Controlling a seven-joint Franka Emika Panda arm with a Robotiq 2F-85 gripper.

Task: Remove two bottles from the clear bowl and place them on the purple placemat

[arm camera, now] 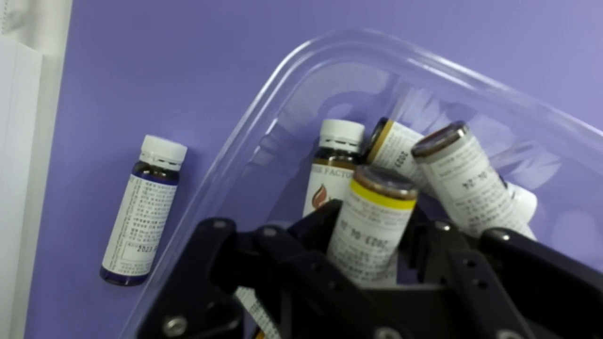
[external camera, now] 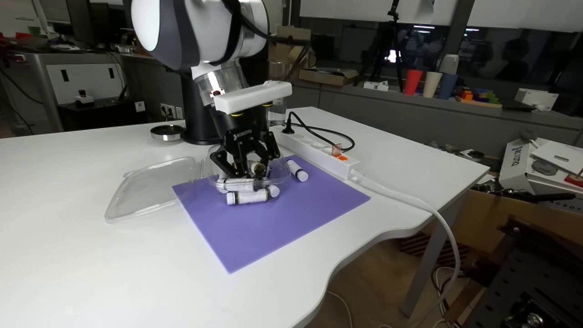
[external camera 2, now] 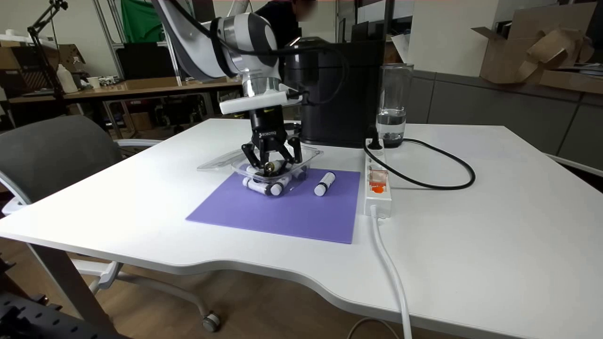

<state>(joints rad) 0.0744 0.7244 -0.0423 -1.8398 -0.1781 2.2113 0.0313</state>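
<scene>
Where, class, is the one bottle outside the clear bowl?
In the wrist view, the bottle lies at the left, on the purple placemat, between the white power strip and the clear bowl.

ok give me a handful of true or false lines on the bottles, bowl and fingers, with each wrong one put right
1. Only one bottle is on the purple placemat outside the clear bowl. True.
2. That bottle stands upright. False: it lies on its side.
3. The bowl's lid is open. True.
4. A yellow-banded bottle is between the fingers. True.
5. The fingers are over the lid, away from the bowl. False: they reach down over the bowl.
6. The bowl holds no bottles. False: several are in it, such as the flame-labelled bottle.
</scene>
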